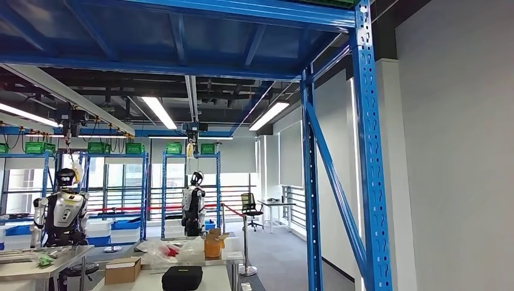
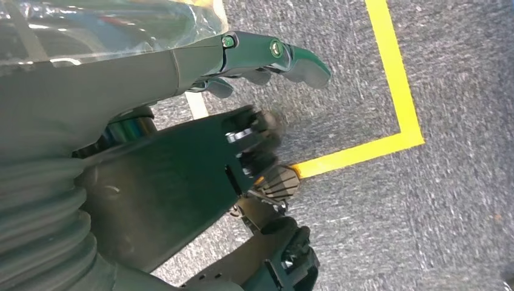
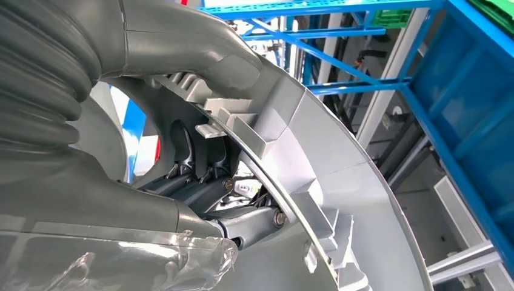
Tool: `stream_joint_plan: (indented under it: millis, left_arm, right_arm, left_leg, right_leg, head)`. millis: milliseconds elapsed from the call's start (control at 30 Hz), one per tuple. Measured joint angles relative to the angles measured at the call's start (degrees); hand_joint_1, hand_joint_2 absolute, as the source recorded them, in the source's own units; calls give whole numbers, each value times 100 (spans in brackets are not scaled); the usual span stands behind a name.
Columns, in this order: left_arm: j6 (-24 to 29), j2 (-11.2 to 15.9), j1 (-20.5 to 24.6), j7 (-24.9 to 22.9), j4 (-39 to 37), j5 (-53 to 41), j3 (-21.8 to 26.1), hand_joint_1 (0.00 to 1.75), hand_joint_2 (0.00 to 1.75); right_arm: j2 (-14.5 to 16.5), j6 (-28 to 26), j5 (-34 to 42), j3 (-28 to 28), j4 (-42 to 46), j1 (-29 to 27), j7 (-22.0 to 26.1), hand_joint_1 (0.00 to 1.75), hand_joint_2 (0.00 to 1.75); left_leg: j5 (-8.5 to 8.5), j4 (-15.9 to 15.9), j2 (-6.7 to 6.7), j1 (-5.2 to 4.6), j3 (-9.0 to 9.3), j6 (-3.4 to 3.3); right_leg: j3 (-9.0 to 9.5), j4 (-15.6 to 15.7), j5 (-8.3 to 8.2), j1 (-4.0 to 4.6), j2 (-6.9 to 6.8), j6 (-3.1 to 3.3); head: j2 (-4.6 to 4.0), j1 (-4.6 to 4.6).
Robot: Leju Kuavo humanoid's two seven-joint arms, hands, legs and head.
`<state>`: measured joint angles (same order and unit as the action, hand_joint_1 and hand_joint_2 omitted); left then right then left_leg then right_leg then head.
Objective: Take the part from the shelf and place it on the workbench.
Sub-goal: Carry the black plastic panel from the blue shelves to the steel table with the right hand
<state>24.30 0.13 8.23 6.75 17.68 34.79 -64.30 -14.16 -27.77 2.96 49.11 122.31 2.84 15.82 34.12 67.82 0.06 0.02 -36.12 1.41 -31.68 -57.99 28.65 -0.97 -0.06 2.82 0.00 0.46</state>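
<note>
In the right wrist view my right hand [image 3: 206, 188] grips the part [image 3: 339, 157], a large grey curved piece with a thin metal rim and raised ribs. Its dark fingers [image 3: 242, 224] hook under the rim while the thick grey thumb lies over the top. Blue shelf beams [image 3: 339, 60] pass behind the part. My left hand [image 2: 242, 60] hangs over grey carpet, thumb stretched out straight, nothing in it. The blue shelf upright [image 1: 365, 151] stands close on the right of the head view. A white table [image 1: 151, 280] sits low at the left.
On the white table lie a black case [image 1: 182, 277] and a cardboard box [image 1: 122, 270]. Two other robots [image 1: 60, 212] [image 1: 193, 206] stand farther back among blue racks. A yellow tape line [image 2: 394, 91] marks the carpet. A white wall [image 1: 454, 182] is at the right.
</note>
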Motion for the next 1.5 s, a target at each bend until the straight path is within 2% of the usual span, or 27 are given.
stream_joint_plan:
  millis: [33, 67, 100, 167, 233, 267, 367, 433, 533, 567, 600, 633, 667, 733, 767, 867, 933, 967, 1033, 1067, 1100, 1133, 1200, 1267, 1400, 1433, 1500]
  left_arm:
    - [-1, 2, -4, 0, 0, 1, 0, 0, 175]
    - [-2, 3, -9, 0, 0, 2, 0, 0, 175]
    - [-3, 3, -14, 0, 0, 2, -1, 0, 175]
    - [-4, 4, -15, 0, 0, 3, -2, 0, 175]
    - [-4, 9, -4, 0, 1, 3, -2, 0, 175]
    - [-5, 11, 0, 0, 3, 4, -2, 0, 175]
    - [-7, 15, -4, -8, 10, 16, -1, 0, 175]
    - [-7, 12, -1, -14, 22, 24, -1, 0, 175]
    - [-6, 8, 2, -15, 37, 31, 0, 0, 175]
    - [-5, 8, -3, -15, 39, 33, 0, 0, 175]
    - [-3, 9, -6, -15, 40, 37, 0, 0, 175]
    - [-1, 9, -9, -15, 42, 39, 0, 0, 175]
    - [1, 9, -9, -15, 43, 41, 0, 0, 175]
    - [3, 8, -6, -15, 45, 42, 0, 0, 175]
    - [3, 8, -4, -16, 46, 43, 1, 0, 175]
    - [2, 12, -6, -25, 46, 46, 0, 0, 175]
    - [-2, 15, -10, -31, 47, 48, -3, 0, 175]
    - [-4, 17, -11, -32, 48, 49, -4, 0, 175]
    - [-4, 19, -16, -33, 48, 49, -4, 0, 175]
    - [-5, 19, -20, -33, 48, 49, -5, 0, 175]
    - [-7, 19, -24, -33, 48, 49, -5, 0, 175]
    - [-9, 19, -26, -33, 48, 49, -7, 0, 175]
    - [-13, 19, -22, -33, 48, 49, -8, 0, 175]
    - [-11, 19, -7, -33, 49, 49, -8, 0, 175]
    - [-14, 17, -7, -31, 52, 50, -7, 0, 175]
    - [-14, 15, -7, -31, 54, 51, -7, 0, 175]
    - [-15, 9, -1, -31, 63, 51, -7, 0, 175]
  right_arm:
    - [0, -1, 2, 1, -1, -2, 0, 175, 175]
    - [0, -1, 4, 1, -1, -4, -1, 175, 175]
    - [0, -2, 6, 1, -1, -6, -1, 175, 175]
    - [0, -3, 8, 0, -1, -7, -1, 175, 175]
    - [0, -3, 8, 0, -1, -6, 1, 175, 175]
    - [0, -6, 10, 0, 0, -5, 2, 175, 175]
    - [-1, -16, 26, -1, 0, -5, 3, 175, 175]
    - [-4, -19, 32, -5, 0, -4, 6, 175, 175]
    - [-10, -28, 48, -7, -2, -13, 9, 175, 175]
    - [-11, -34, 55, -7, -2, -18, 9, 175, 175]
    - [-11, -39, 60, -8, -2, -21, 9, 175, 175]
    - [-11, -41, 65, -8, -2, -22, 9, 175, 175]
    - [-11, -42, 68, -9, -2, -22, 10, 175, 175]
    - [-11, -43, 79, -9, -2, -18, 14, 175, 175]
    - [-11, -46, 84, -9, -1, -18, 17, 175, 175]
    - [-11, -54, 97, -9, 0, -22, 22, 175, 175]
    - [-10, -54, 102, -8, 0, -20, 23, 175, 175]
    - [-10, -54, 102, -8, 0, -19, 23, 175, 175]
    - [-10, -54, 103, -8, -1, -22, 23, 175, 175]
    - [-11, -54, 104, -7, -2, -24, 22, 175, 175]
    - [-11, -54, 105, -7, -2, -26, 22, 175, 175]
    - [-10, -54, 107, -5, -2, -27, 22, 175, 175]
    - [-10, -54, 109, -6, -2, -27, 22, 175, 175]
    - [-11, -54, 109, -7, -2, -25, 23, 175, 175]
    - [-11, -54, 127, -8, -1, -25, 22, 175, 175]
    - [-12, -55, 139, -11, 0, -24, 22, 175, 175]
    - [-15, -57, 171, -16, -1, -27, 22, 175, 175]
  left_leg:
    - [163, 332, 0, 14, -99, 19]
    - [226, 518, 0, 22, -128, 28]
    - [176, 487, 0, 26, -57, 25]
    - [-144, -154, -2, 25, 361, -21]
    - [-351, -856, -4, 1, 746, -92]
    - [-372, -1027, -5, -14, 820, -123]
    - [-429, -1133, 1, -35, 784, -205]
    - [-524, -1192, 12, -15, 740, -269]
    - [-609, -1186, 24, -12, 624, -314]
    - [-629, -1169, 27, -15, 579, -313]
    - [-646, -1147, 28, -17, 533, -310]
    - [-659, -1121, 27, -18, 492, -302]
    - [-669, -1090, 27, -18, 457, -292]
    - [-680, -1023, 24, -38, 394, -253]
    - [-692, -996, 24, -46, 365, -224]
    - [-736, -971, 19, -38, 310, -122]
    - [-567, -805, 7, -20, 245, -56]
    - [-373, -565, 2, -6, 162, -23]
    - [67, 143, 2, 23, -63, 32]
    - [189, 414, 2, 31, -128, 45]
    - [204, 509, 2, 35, -113, 47]
    - [116, 381, 1, 36, 6, 38]
    - [-189, -353, -1, 31, 465, -13]
    - [-343, -976, -4, 5, 798, -76]
    - [-445, -1157, 3, -38, 796, -198]
    - [-495, -1188, 9, -30, 774, -234]
    - [-579, -1216, 22, -15, 703, -281]
  right_leg:
    - [-33, -8, -18, 2, -2, 2]
    - [-65, -18, -35, 4, -1, 0]
    - [-94, -30, -50, 6, 1, -5]
    - [-131, -49, -76, 10, 8, -25]
    - [-156, -62, -106, 26, 11, -69]
    - [-174, -65, -127, 28, 10, -102]
    - [-222, -53, -184, 5, 7, -224]
    - [-318, -259, 20, -5, 11, -280]
    - [-672, -1229, 639, -15, 14, -326]
    - [-728, -1458, 725, -16, 13, -336]
    - [-689, -1488, 701, -16, 13, -341]
    - [-544, -1301, 583, -17, 12, -337]
    - [-318, -951, 416, -17, 11, -327]
    - [72, -263, 219, -6, 16, -278]
    - [152, -89, 190, 4, 22, -245]
    - [112, -30, 140, 19, 31, -134]
    - [79, -4, 75, -3, 19, -62]
    - [55, 4, 45, -13, 10, -35]
    - [-10, -5, 0, -8, 2, -13]
    - [-46, -15, -21, -5, 0, -12]
    - [-82, -27, -39, -3, -1, -15]
    - [-114, -41, -57, -1, 3, -22]
    - [-158, -64, -86, 4, 10, -45]
    - [-191, -78, -124, 20, 11, -97]
    - [-247, -78, -176, -16, 11, -253]
    - [-288, -163, -83, -21, 13, -283]
    - [-488, -668, 317, -26, 16, -320]
  head:
    - [0, 5]
    - [0, 8]
    - [0, 13]
    - [0, 20]
    - [0, 18]
    - [0, 14]
    - [0, 8]
    - [0, -3]
    - [0, -31]
    - [0, -37]
    - [0, -43]
    - [0, -49]
    - [0, -54]
    - [0, -57]
    - [0, -53]
    - [0, -44]
    - [0, -28]
    - [0, -18]
    - [0, 1]
    - [0, 6]
    - [0, 11]
    - [0, 14]
    - [0, 21]
    - [0, 14]
    - [0, 4]
    - [0, 1]
    - [0, -17]
